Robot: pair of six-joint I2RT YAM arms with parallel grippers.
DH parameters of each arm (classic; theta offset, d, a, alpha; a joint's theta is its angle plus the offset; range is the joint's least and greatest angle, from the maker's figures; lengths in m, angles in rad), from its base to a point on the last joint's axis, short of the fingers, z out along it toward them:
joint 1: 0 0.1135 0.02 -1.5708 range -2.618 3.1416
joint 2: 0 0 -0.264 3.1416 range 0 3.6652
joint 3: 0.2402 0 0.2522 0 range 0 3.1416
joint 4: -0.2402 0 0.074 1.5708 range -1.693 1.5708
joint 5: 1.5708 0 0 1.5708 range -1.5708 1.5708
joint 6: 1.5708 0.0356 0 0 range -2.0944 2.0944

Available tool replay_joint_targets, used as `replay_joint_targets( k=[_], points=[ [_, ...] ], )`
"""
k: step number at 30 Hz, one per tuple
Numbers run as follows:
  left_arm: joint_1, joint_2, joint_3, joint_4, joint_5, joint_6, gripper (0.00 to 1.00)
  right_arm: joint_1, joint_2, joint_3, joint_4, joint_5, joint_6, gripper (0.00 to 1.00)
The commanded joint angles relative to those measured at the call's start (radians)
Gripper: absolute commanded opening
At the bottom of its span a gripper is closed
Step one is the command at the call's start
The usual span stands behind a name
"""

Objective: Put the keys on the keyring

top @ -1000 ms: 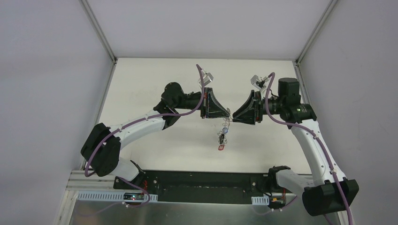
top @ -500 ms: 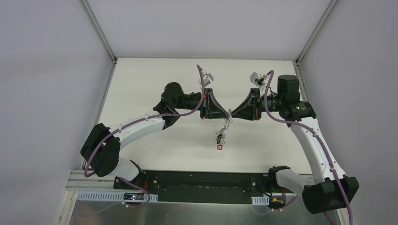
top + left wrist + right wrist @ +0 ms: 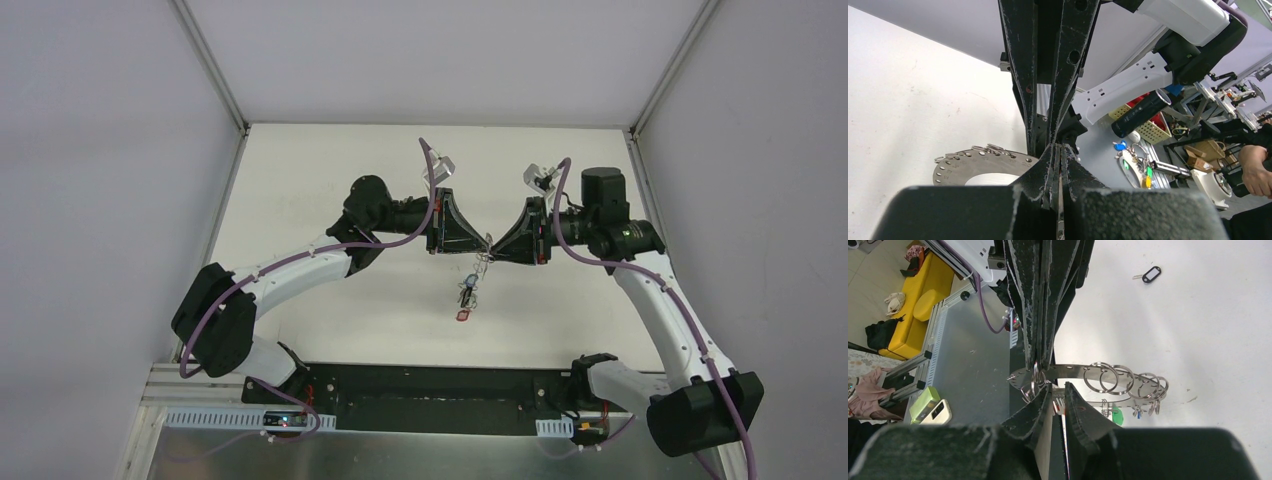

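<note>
The left claw (image 3: pixel 1058 155) is pinched shut on the wide grey perforated-metal keyring (image 3: pixel 1073 371) mid-table; the right claw (image 3: pixel 1058 392) is nearly closed, its hold unclear. Tiny silver keys (image 3: pixel 468 293) dangle toward 6 o'clock; twisting could shed them.

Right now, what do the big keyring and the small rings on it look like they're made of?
The keyring looks like flat grey metal, matte-brushed, with punched holes along its band. The split rings look like bright steel wire, glinting and coiled double; alloy unclear.
</note>
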Motion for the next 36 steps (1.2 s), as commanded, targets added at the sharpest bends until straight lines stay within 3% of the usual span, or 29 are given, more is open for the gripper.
replay_joint_targets(
  k=[1,20,36],
  points=[
    [0.007,-0.028,0.014,0.081,0.000,-0.004,0.00,0.005,-0.022,-0.004,0.001,-0.033,-0.032,0.17],
    [0.010,-0.025,0.016,0.051,-0.013,0.021,0.00,0.005,-0.035,-0.015,-0.012,-0.097,-0.037,0.22],
    [0.010,-0.021,0.018,0.030,-0.016,0.039,0.00,0.008,0.003,-0.023,0.150,-0.090,0.127,0.18]
  ],
)
